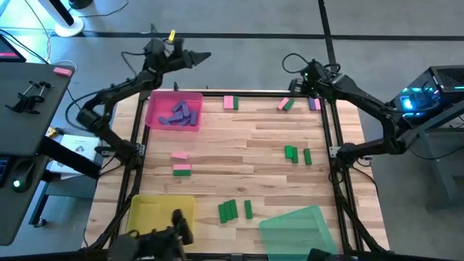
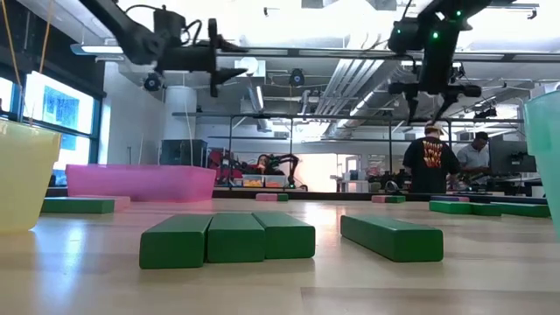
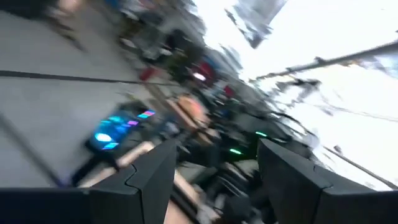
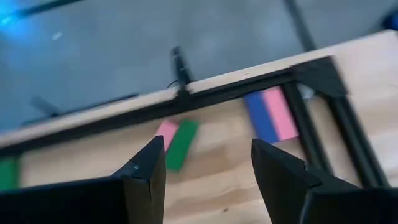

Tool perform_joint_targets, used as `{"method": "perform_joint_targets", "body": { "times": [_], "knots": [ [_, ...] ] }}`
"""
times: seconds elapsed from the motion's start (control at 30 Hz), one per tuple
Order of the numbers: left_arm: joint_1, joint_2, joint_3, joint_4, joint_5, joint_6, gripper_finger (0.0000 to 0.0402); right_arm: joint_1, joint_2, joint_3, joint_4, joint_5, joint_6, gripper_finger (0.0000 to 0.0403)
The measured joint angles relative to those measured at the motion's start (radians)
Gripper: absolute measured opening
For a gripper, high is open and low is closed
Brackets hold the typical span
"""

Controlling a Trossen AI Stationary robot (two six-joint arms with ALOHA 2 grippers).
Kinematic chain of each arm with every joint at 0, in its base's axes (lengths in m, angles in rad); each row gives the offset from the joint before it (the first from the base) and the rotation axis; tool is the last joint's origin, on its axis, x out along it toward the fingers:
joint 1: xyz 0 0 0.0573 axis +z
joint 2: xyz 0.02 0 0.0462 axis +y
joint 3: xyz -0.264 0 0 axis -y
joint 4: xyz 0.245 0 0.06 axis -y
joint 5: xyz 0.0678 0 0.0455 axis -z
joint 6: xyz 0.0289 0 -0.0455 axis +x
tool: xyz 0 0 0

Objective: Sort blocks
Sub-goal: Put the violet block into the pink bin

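While the low view looks level across the pale wooden plank table (image 1: 239, 156), three small green bar-shaped blocks (image 2: 227, 238) lie side by side nearest the camera, touching, with a fourth green block (image 2: 391, 236) just beside them. The translucent yellow tray (image 1: 161, 212) and translucent green tray (image 1: 299, 228) sit at the near edge. Farther in lie a pink block (image 1: 180, 155) and a green one (image 1: 182, 170), and three green blocks (image 1: 292, 154). The translucent pink tray (image 1: 172, 114) at the far left holds purple-blue blocks (image 1: 181, 113). The left gripper (image 1: 201, 56) hangs beyond the far edge, fingers apart, empty. The right gripper (image 4: 208, 163) hovers over the far right corner, fingers apart, above a pink-and-green pair (image 4: 176, 143) and a blue-and-pink pair (image 4: 271, 114).
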Motion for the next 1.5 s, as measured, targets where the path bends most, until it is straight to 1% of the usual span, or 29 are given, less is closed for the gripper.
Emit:
{"method": "perform_joint_targets", "body": {
  "times": [0.07,0.17,0.2,0.27,0.33,0.37,0.43,0.5,0.57,0.6,0.63,0.7,0.77,0.87,0.97,1.03,1.17,1.23,1.33,1.43,1.5],
  "knots": [
    [-0.021,0.044,0.035,0.069,0.050,-0.032,0.0213,-0.015,0.013,0.000,-0.023,0.039,0.022,0.0176],
    [-0.048,0.077,0.066,0.132,0.071,-0.072,0.0213,-0.040,0.038,-0.008,-0.015,0.046,0.005,0.0176],
    [-0.056,0.080,0.071,0.142,0.068,-0.075,0.0213,-0.054,0.042,-0.028,0.008,0.022,-0.013,0.0176],
    [-0.066,0.077,0.073,0.157,0.050,-0.075,0.0213,-0.087,0.044,-0.091,0.052,-0.058,-0.033,0.0173],
    [-0.071,0.072,0.073,0.157,0.038,-0.076,0.0213,-0.113,0.039,-0.176,0.105,-0.130,-0.036,0.0160],
    [-0.072,0.071,0.073,0.160,0.039,-0.082,0.0213,-0.121,0.032,-0.221,0.129,-0.148,-0.052,0.0148],
    [-0.071,0.069,0.073,0.172,0.048,-0.102,0.0213,-0.110,0.013,-0.271,0.180,-0.138,-0.076,0.0119],
    [-0.070,0.066,0.073,0.185,0.047,-0.120,0.0213,-0.097,-0.009,-0.300,0.230,-0.137,-0.067,0.0081],
    [-0.067,0.066,0.073,0.186,0.036,-0.128,0.0213,-0.090,-0.029,-0.333,0.237,-0.123,-0.068,0.0033],
    [-0.066,0.066,0.073,0.183,0.030,-0.129,0.0213,-0.080,-0.040,-0.340,0.246,-0.113,-0.057,0.0017],
    [-0.066,0.066,0.073,0.182,0.026,-0.130,0.0213,-0.068,-0.056,-0.344,0.257,-0.092,-0.047,0.0010],
    [-0.066,0.066,0.073,0.182,0.020,-0.130,0.0213,-0.027,-0.093,-0.344,0.248,-0.051,-0.037,0.0011],
    [-0.066,0.066,0.073,0.182,0.019,-0.129,0.0213,0.029,-0.129,-0.344,0.236,0.012,-0.025,0.0004],
    [-0.066,0.066,0.073,0.182,0.010,-0.128,0.0213,0.085,-0.176,-0.349,0.152,0.100,0.043,0.0003],
    [-0.067,0.066,0.073,0.181,-0.009,-0.123,0.0213,0.101,-0.214,-0.433,0.103,0.099,0.124,0.0001],
    [-0.067,0.066,0.073,0.181,-0.025,-0.119,0.0213,0.090,-0.242,-0.499,0.168,0.066,0.174,0.0001],
    [-0.066,0.066,0.072,0.181,-0.045,-0.120,0.0213,0.054,-0.257,-0.617,0.383,0.001,0.206,0.0000],
    [-0.066,0.066,0.072,0.181,-0.045,-0.120,0.0213,0.034,-0.242,-0.647,0.476,0.008,0.224,0.0000],
    [-0.067,0.066,0.072,0.181,-0.045,-0.120,0.0213,-0.006,-0.199,-0.660,0.535,0.055,0.239,0.0000],
    [-0.068,0.066,0.072,0.180,-0.045,-0.120,0.0213,-0.046,-0.143,-0.660,0.612,0.066,0.246,0.0000],
    [-0.068,0.066,0.072,0.181,-0.045,-0.120,0.0213,-0.064,-0.104,-0.660,0.676,0.076,0.287,0.0000]
  ]
}}
